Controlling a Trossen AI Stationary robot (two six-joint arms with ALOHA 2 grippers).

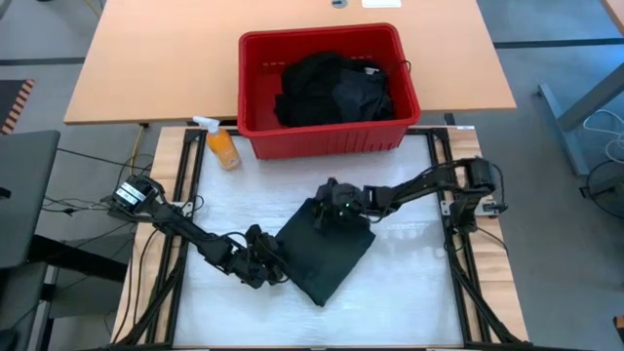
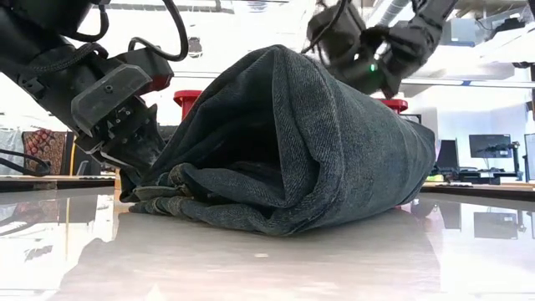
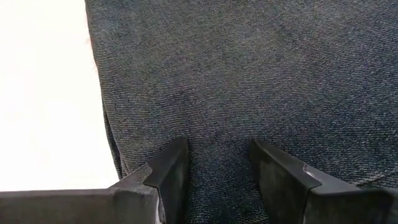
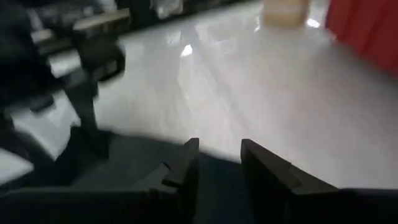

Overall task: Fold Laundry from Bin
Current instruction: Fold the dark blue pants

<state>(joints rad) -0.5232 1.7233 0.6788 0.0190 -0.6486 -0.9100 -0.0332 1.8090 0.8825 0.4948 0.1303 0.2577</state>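
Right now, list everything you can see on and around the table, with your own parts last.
folded garment: one, dark, on the white work surface between the two arms.
laundry in bin: a heap, black and dark, count unclear, inside the bin.
bin: one, red, at the far edge of the work surface.
spray bottle: one, orange with a white head, standing left of the bin.
wooden table: one, tan, behind the work surface.
left hand: one, dark, open, at the garment's near left edge.
right hand: one, dark, fingers parted, over the garment's far corner.
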